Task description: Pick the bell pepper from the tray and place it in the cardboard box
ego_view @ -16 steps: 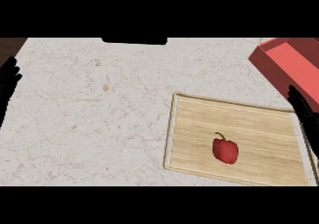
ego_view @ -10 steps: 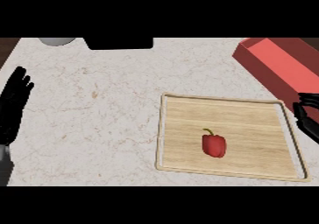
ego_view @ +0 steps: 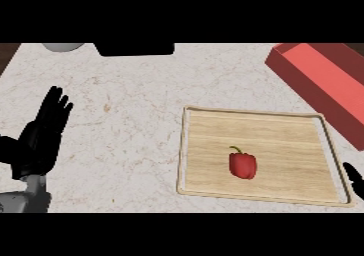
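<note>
The red bell pepper (ego_view: 242, 165) lies on the wooden tray (ego_view: 207, 150), slightly below and left of the tray's centre. Its green stem points toward the far side of the counter (ego_view: 133, 85). Nothing touches the pepper.

The tray is a square, light-wood board with a raised rim. It sits flat on the speckled pale stone counter, in the right half of the head view.

The cardboard box (ego_view: 329, 85) appears red in this view. It stands beyond the tray's far right corner, set at an angle to the tray, with its open top facing up. Its near end runs out of the view at the right edge. The box is near the tray; whether the two touch cannot be told.

The left hand (ego_view: 43, 135) shows at the left side of the view, well apart from the tray. Its fingers are straight and extended, pointing away from the robot, and it holds nothing.

The right hand (ego_view: 358, 182) shows only as a dark sliver at the right edge, just beside the tray's near right corner. Its finger state cannot be told.

At the far edge of the counter stand a black object (ego_view: 133, 48) and, to its left, a pale rounded object (ego_view: 63, 47); both are cut off by the view.
</note>
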`<state>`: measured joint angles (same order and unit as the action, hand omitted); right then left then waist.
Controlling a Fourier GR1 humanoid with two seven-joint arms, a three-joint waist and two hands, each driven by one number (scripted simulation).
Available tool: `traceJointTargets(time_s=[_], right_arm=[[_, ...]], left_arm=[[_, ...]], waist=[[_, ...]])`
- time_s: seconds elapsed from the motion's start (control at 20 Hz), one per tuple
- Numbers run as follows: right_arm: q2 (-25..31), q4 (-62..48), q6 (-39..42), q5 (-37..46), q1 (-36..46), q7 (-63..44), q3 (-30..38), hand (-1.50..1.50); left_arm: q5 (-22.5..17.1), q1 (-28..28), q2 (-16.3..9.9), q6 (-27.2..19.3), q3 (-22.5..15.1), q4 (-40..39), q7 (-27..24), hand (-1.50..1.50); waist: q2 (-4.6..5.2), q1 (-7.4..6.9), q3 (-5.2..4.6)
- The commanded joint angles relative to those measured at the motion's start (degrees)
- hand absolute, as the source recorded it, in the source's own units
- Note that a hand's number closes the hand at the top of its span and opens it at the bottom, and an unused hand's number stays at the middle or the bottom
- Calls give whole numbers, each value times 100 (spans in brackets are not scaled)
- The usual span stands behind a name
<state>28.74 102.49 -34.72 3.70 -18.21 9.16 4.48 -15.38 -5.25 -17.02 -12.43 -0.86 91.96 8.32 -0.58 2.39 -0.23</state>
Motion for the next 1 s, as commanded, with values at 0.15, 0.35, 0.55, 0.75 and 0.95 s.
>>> traceJointTargets(time_s=[0.15, 0.35, 0.55, 0.75, 0.95], right_arm=[[1167, 1811, 578, 1178, -1413, -1599, -315, -150], [1912, 2502, 1639, 1192, -1823, -2760, -534, -150], [2160, 3849, 2145, 1147, -2044, -4186, -562, -150], [2145, 4421, 2417, 990, -770, -5723, -861, -150], [1969, 4550, 2441, 1495, 61, -6460, -1653, -150]], left_arm=[[-73, -89, -15, 56, 88, -37, 105, 0], [125, -67, 150, -139, -142, 215, 128, 0], [266, -67, 355, -338, -337, 343, 264, 0], [166, -62, 325, -85, -319, 314, 237, 0], [205, 1, 422, 32, -302, 115, -91, 0]], waist=[[56, -79, -19], [67, -158, -27], [44, -148, -4], [81, -328, 7], [73, -320, 6]])
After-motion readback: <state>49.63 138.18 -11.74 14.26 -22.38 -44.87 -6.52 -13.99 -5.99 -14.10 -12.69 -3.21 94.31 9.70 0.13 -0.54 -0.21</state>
